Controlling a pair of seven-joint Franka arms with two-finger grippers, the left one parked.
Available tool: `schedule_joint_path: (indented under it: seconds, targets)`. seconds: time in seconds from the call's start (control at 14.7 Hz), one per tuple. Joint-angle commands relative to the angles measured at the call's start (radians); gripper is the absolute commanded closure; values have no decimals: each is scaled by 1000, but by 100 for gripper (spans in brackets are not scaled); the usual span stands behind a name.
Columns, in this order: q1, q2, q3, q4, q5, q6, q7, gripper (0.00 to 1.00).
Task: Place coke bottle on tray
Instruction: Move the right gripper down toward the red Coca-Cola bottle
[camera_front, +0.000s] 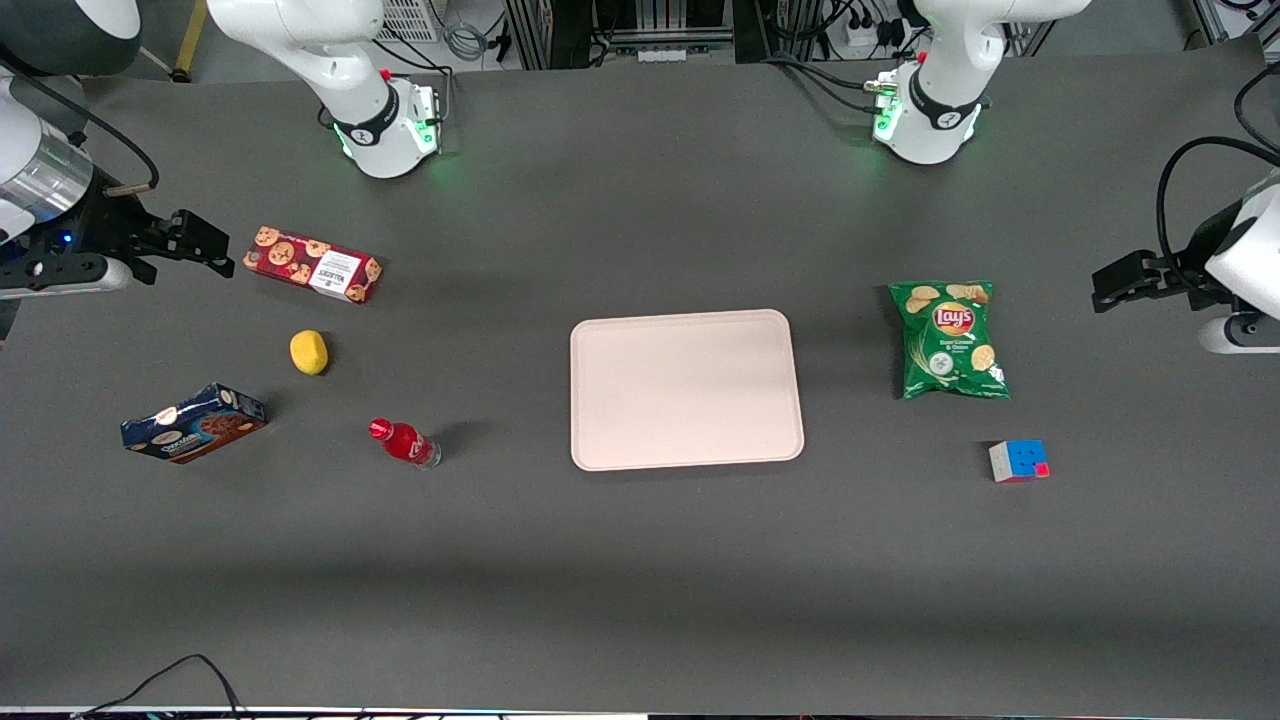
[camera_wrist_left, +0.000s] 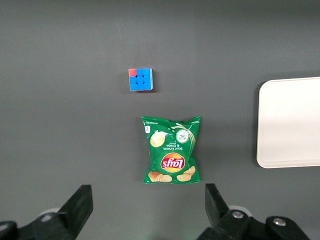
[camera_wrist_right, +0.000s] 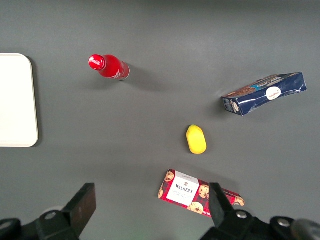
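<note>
On dark grey table (camera_front: 640, 580), coke bottle (camera_front: 403, 443) beside tray (camera_front: 686, 389), claw (camera_front: 195, 245) spread apart

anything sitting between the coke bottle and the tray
No. The front view shows only bare table between the coke bottle and the tray. The open gripper hangs far off, by the red cookie box.

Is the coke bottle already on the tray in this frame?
No. The coke bottle stands on the bare table beside the tray, apart from it, and the open gripper is off near the cookie box.
</note>
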Motion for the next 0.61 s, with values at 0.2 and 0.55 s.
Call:
schedule_joint_path:
  seconds: [0.2,0.55]
  targets:
    - [4,53,11,73,11,-5,10,0]
    - [15,185,94,117,10,97,68,0]
